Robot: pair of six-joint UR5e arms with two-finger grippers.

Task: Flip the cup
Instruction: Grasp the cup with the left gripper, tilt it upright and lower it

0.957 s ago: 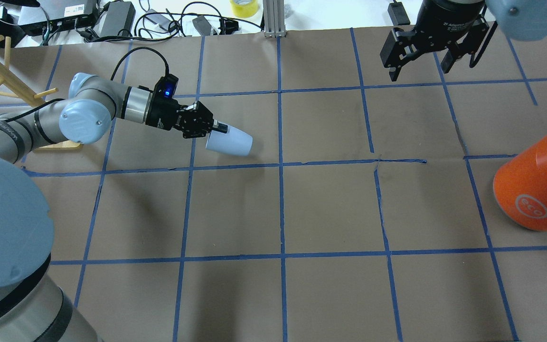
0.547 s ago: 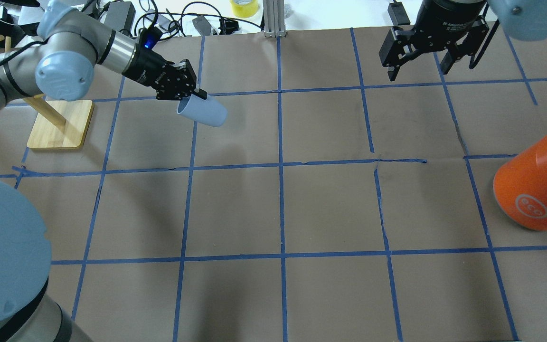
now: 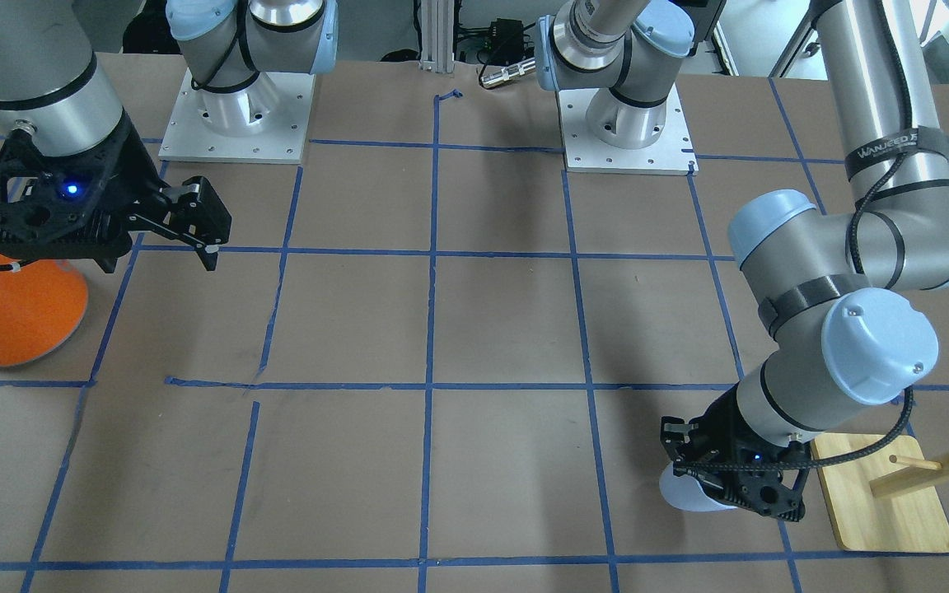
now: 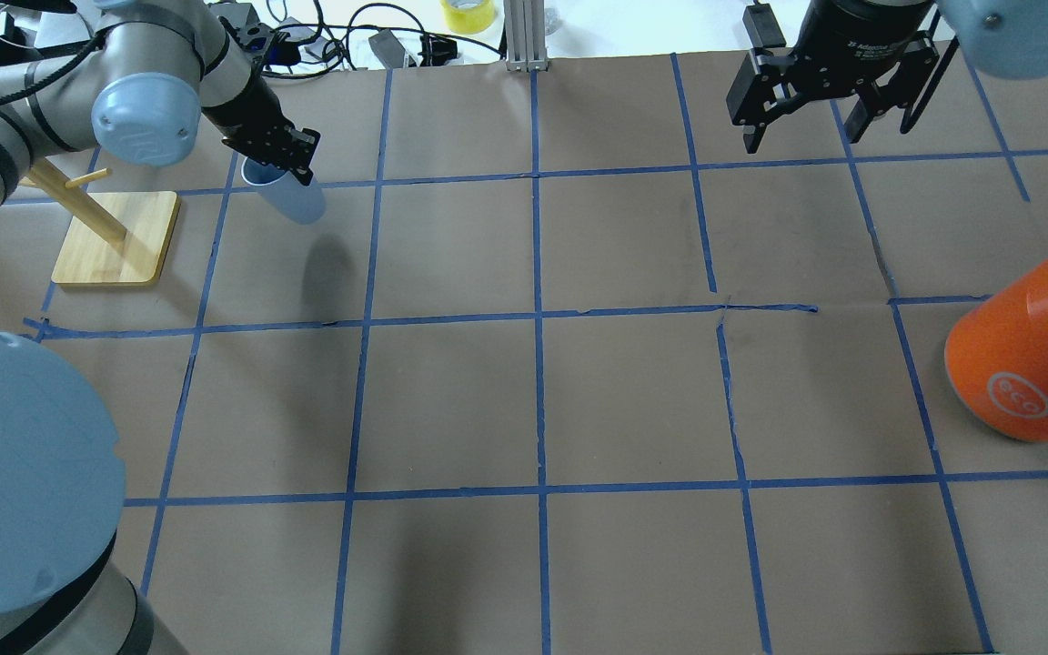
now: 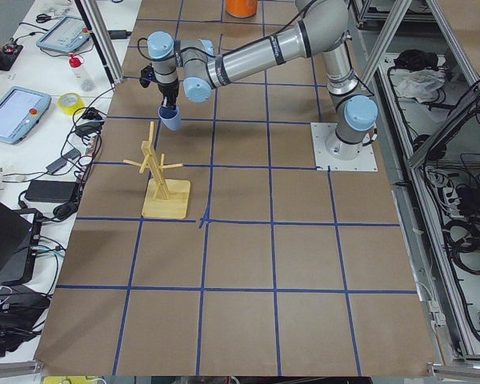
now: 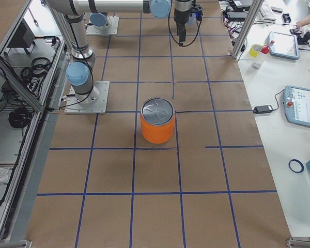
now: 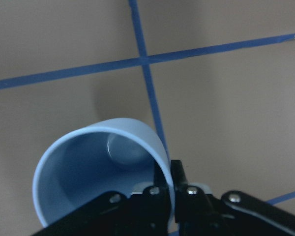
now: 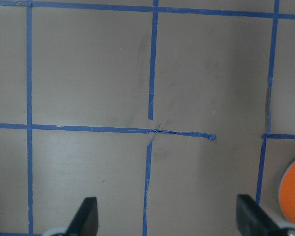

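Observation:
The pale blue cup point(image 4: 295, 197) hangs from my left gripper point(image 4: 275, 166) above the table's far left, mouth toward the gripper and base downward, slightly tilted. My left gripper is shut on the cup's rim. The left wrist view looks into the cup's open mouth point(image 7: 83, 182), with the gripper point(image 7: 164, 184) pinching the rim wall. The cup also shows in the front view point(image 3: 683, 492) and in the left view point(image 5: 170, 120). My right gripper point(image 4: 801, 132) is open and empty, high over the far right; its fingers point(image 8: 86, 219) stand wide apart.
A big orange can point(image 4: 1024, 350) with a silver top stands at the right edge, also in the front view point(image 3: 13, 309). A wooden peg rack on a bamboo base point(image 4: 115, 238) stands just left of the cup. Cables and gear lie beyond the far edge.
My left arm has lifted the cup and swung it toward the far left, beside the rack. The cup has turned from lying sideways to hanging base-down. The right arm has hardly moved.

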